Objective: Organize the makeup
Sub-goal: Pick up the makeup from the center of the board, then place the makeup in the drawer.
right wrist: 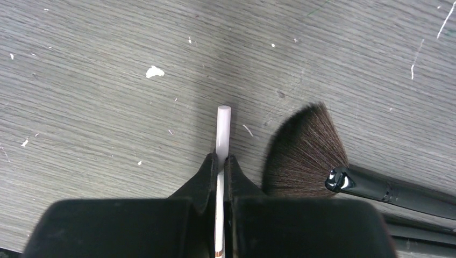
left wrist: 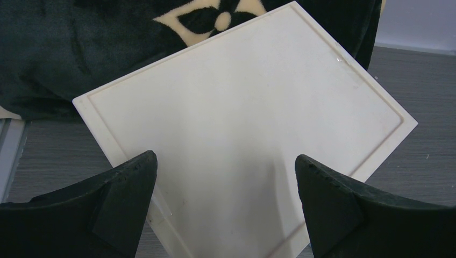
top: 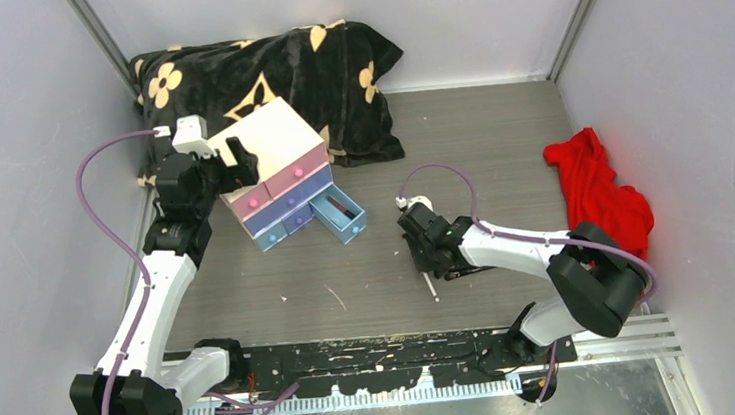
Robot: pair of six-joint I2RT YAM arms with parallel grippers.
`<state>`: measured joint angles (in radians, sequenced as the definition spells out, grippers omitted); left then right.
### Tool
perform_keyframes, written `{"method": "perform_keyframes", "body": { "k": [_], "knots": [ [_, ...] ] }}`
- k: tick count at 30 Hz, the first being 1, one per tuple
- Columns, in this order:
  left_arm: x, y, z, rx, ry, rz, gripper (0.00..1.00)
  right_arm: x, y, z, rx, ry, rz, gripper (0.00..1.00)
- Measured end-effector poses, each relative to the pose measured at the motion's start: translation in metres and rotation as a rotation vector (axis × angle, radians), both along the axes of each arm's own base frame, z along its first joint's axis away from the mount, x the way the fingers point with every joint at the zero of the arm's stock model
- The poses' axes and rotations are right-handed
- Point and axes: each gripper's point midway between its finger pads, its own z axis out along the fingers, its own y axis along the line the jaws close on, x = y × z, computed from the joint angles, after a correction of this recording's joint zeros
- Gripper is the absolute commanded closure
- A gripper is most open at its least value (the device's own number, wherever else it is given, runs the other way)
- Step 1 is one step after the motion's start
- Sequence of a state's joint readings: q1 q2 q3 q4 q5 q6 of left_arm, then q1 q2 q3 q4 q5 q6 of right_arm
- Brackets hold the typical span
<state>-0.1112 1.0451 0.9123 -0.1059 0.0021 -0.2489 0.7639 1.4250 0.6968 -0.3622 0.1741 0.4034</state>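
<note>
the chest (top: pixel 274 160) stands at the far left of the table (top: pixel 500 156). its bottom blue drawer (top: pixel 339 217) is pulled out with a slim red-and-dark item (top: pixel 342 207) lying inside, so some sorting looks done. the left gripper (left wrist: pixel 226 157) hovers over the chest's top, fingers spread wide and holding nothing. the right gripper (right wrist: pixel 221 160) is low over mid-table, fingers pinched tight on a thin pale stick (right wrist: pixel 223 126). a fan brush (right wrist: pixel 344 180) lies just beside it on the table, bristles nearest the stick. the stick's long axis runs along the fingers, free end straight ahead; from above, that end points toward the far edge. stick and brush both look left to stow.
</note>
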Motion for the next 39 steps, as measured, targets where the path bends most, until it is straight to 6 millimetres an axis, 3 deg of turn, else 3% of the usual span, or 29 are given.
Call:
{"method": "perform_keyframes", "body": {
  "k": [5, 13, 16, 27, 33, 39],
  "knots": [
    [0.000, 0.000, 0.000, 0.000, 0.000, 0.000, 0.00, 0.009, 0.009, 0.018, 0.010, -0.018, 0.012, 0.99],
    [0.000, 0.000, 0.000, 0.000, 0.000, 0.000, 0.00, 0.074, 0.070, 0.111, 0.161, -0.215, 0.063, 0.99],
    [0.000, 0.000, 0.000, 0.000, 0.000, 0.000, 0.00, 0.089, 0.087, 0.126, 0.192, -0.249, 0.084, 0.99],
    [0.000, 0.000, 0.000, 0.001, 0.000, 0.000, 0.00, 0.116, 0.157, 0.129, 0.321, -0.158, 0.207, 0.99],
    [0.000, 0.000, 0.000, 0.001, 0.000, 0.000, 0.00, 0.118, 0.178, 0.124, 0.366, -0.099, 0.258, 0.99],
    [-0.001, 0.000, 0.000, 0.003, 0.000, 0.001, 0.00, 0.124, 0.187, 0.114, 0.398, -0.061, 0.266, 0.99]
  ]
}}
